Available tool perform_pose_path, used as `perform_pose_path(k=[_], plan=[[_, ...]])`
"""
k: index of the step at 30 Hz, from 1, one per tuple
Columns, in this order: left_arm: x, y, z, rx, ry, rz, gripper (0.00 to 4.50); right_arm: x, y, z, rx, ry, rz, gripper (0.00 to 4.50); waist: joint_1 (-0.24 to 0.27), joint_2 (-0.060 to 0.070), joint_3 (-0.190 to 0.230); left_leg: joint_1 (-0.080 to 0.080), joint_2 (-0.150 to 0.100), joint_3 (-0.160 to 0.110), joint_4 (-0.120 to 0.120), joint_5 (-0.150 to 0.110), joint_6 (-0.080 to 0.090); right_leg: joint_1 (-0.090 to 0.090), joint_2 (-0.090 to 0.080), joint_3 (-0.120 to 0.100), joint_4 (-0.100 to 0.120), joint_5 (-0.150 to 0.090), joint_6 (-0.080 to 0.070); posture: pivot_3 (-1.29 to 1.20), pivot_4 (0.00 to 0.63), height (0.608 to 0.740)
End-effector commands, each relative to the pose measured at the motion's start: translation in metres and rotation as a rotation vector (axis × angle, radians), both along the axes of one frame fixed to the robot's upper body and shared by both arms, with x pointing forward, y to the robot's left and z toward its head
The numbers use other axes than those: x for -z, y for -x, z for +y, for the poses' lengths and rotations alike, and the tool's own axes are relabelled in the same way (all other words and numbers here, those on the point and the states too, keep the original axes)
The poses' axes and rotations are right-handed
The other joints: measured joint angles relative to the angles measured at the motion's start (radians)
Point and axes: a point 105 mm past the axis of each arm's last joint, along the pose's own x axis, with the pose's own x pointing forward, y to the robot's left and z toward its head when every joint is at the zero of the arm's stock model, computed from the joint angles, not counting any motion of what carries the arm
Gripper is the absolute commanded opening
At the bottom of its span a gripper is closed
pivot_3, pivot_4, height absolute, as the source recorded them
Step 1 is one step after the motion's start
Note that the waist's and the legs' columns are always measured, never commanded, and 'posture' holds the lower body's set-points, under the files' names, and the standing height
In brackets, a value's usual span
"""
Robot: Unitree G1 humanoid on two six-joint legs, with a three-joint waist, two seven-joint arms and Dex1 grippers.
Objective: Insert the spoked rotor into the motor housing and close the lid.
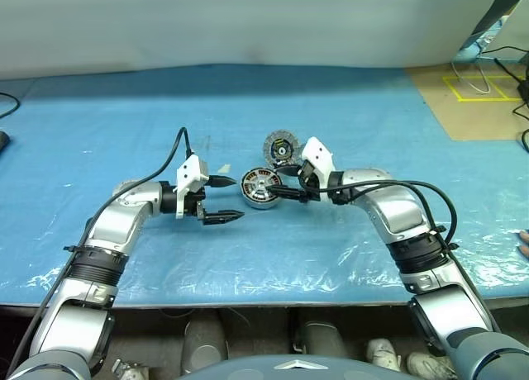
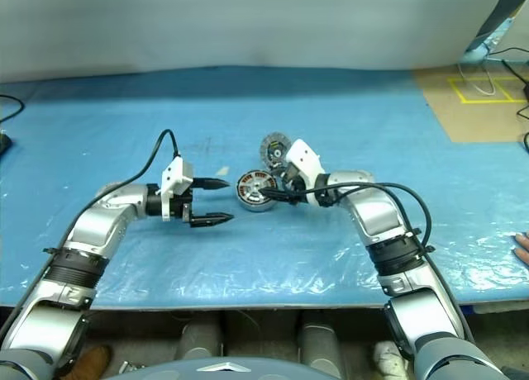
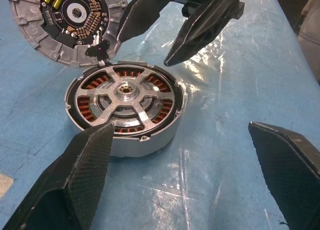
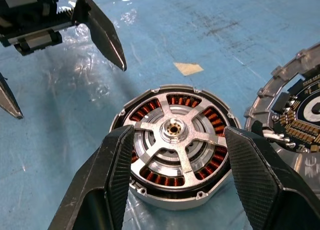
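Observation:
The motor housing [image 1: 260, 188], a short silver can with copper windings, stands on the blue sheet between my two grippers. The spoked rotor [image 4: 175, 130] lies flat inside it, its spokes over the windings. The lid [image 1: 282, 147] stands tilted up at the housing's far side, touching its rim, with its circuit face showing in the left wrist view [image 3: 65, 20]. My right gripper [image 1: 285, 183] is open, hovering at the housing's right side with a finger to either side of the rotor and nothing held. My left gripper [image 1: 234, 199] is wide open just left of the housing, apart from it.
A small beige scrap [image 1: 223, 168] lies on the sheet behind the left gripper. The blue table covering [image 1: 347, 107] reaches the front edge near me. A brown patch of table top with yellow tape [image 1: 483, 87] and cables lie at the back right. A person's hand [image 1: 523, 244] shows at the right edge.

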Motion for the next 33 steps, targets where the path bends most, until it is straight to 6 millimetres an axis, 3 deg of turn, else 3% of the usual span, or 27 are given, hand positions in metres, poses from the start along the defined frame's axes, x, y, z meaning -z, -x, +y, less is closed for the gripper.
perform_pose_path(k=[1, 3, 10, 17, 23, 26, 30, 33], plan=[[-0.009, -0.001, 0.004, -0.008, 0.018, -0.029, 4.50, -0.026, 0.000, 0.008, -0.028, -0.076, -0.064, 2.84, 0.000, 0.000, 0.000, 0.000, 0.000, 0.000, 0.000, 0.000, 0.000, 0.000, 0.000, 0.000, 0.000, 0.000, 0.000, 0.00, 0.150, 0.740], [-0.009, -0.002, 0.004, -0.011, 0.017, -0.030, 4.50, -0.023, 0.000, 0.012, -0.030, -0.081, -0.066, 2.43, -0.001, 0.000, 0.000, 0.000, 0.000, 0.000, 0.000, 0.000, 0.000, 0.000, 0.000, 0.000, 0.000, 0.000, 0.000, 0.00, 0.150, 0.740], [-0.013, -0.007, 0.006, -0.031, 0.024, -0.038, 4.50, -0.013, -0.010, 0.025, 0.015, -0.126, -0.041, 0.01, 0.000, 0.000, 0.000, 0.000, 0.000, 0.000, 0.001, 0.000, 0.000, 0.000, 0.000, 0.000, 0.000, 0.000, -0.001, 0.00, 0.150, 0.740], [-0.020, -0.014, 0.010, -0.060, 0.032, -0.048, 4.50, 0.000, -0.017, 0.037, 0.031, -0.085, -0.031, 0.01, -0.001, 0.000, 0.000, 0.000, 0.000, 0.000, 0.002, 0.000, 0.000, 0.000, 0.000, 0.000, 0.002, -0.001, -0.001, 0.00, 0.150, 0.740], [-0.023, -0.014, 0.006, -0.056, 0.054, -0.048, 4.50, 0.043, -0.008, 0.032, -0.013, 0.100, -0.010, 0.01, -0.001, 0.000, 0.000, 0.000, 0.000, 0.000, 0.002, 0.000, 0.000, 0.000, 0.000, 0.000, 0.002, 0.000, 0.000, 0.00, 0.150, 0.740], [-0.020, -0.009, 0.001, -0.037, 0.056, -0.042, 4.50, 0.054, -0.008, 0.026, 0.007, 0.119, 0.000, 0.01, -0.001, 0.000, 0.000, 0.001, 0.000, 0.000, 0.002, 0.000, 0.000, 0.001, 0.000, 0.000, 0.002, 0.000, 0.000, 0.00, 0.150, 0.740], [-0.020, -0.009, 0.000, -0.037, 0.059, -0.040, 4.50, 0.048, -0.008, 0.025, 0.009, 0.087, -0.018, 0.01, -0.001, 0.000, 0.000, 0.003, 0.000, 0.000, 0.002, 0.000, 0.000, 0.003, -0.001, 0.000, 0.002, -0.001, -0.002, 0.00, 0.150, 0.740], [-0.021, -0.008, -0.001, -0.032, 0.059, -0.040, 4.50, 0.015, -0.008, 0.029, -0.002, -0.025, -0.092, 0.01, 0.000, 0.000, 0.000, 0.003, 0.000, 0.000, 0.003, 0.000, 0.000, 0.003, -0.001, 0.000, 0.002, -0.001, -0.002, 0.00, 0.150, 0.740]])
